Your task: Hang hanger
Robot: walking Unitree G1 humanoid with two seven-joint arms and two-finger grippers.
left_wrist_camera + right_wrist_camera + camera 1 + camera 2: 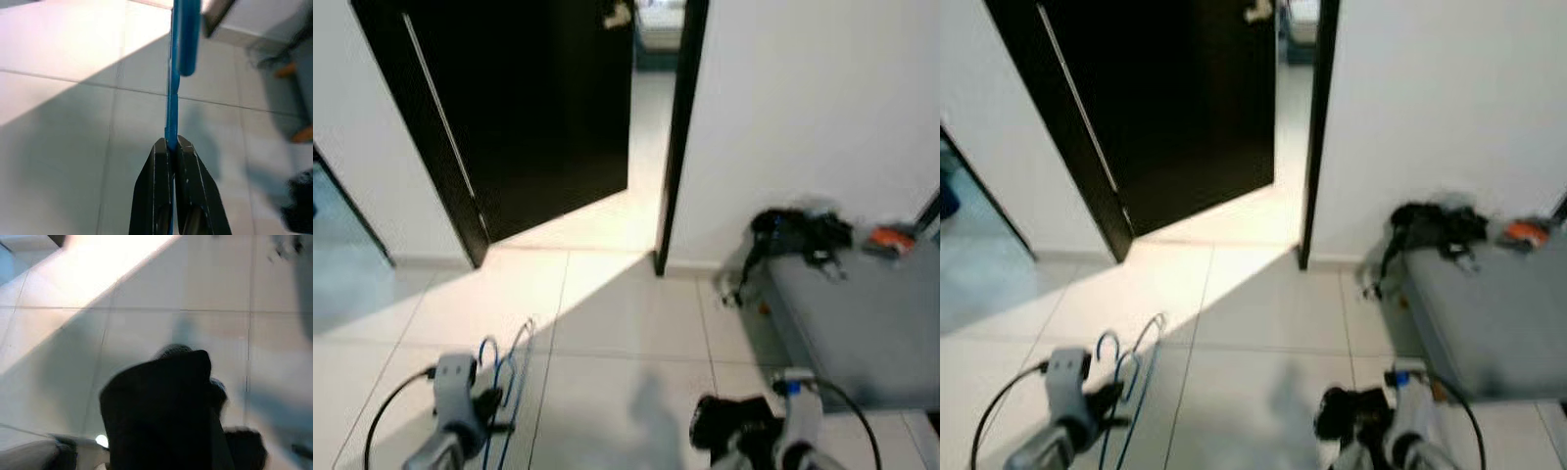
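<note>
My left gripper (492,406) is low at the left, shut on a bunch of thin blue wire hangers (505,372) whose hooks rise above it. In the left wrist view the two black fingers (155,191) pinch a blue hanger (171,112) edge-on over the tiled floor. My right gripper (732,427) is low at the right, with a dark shape at its tip. In the right wrist view a blurred black mass (161,406) covers that gripper, so its fingers are hidden.
A dark door (529,108) stands open ahead, with a lit doorway (651,127) beside it and white walls on both sides. At the right is a grey padded seat (871,323) with black straps (801,235) and an orange item (891,238). Pale tiled floor (626,323) stretches ahead.
</note>
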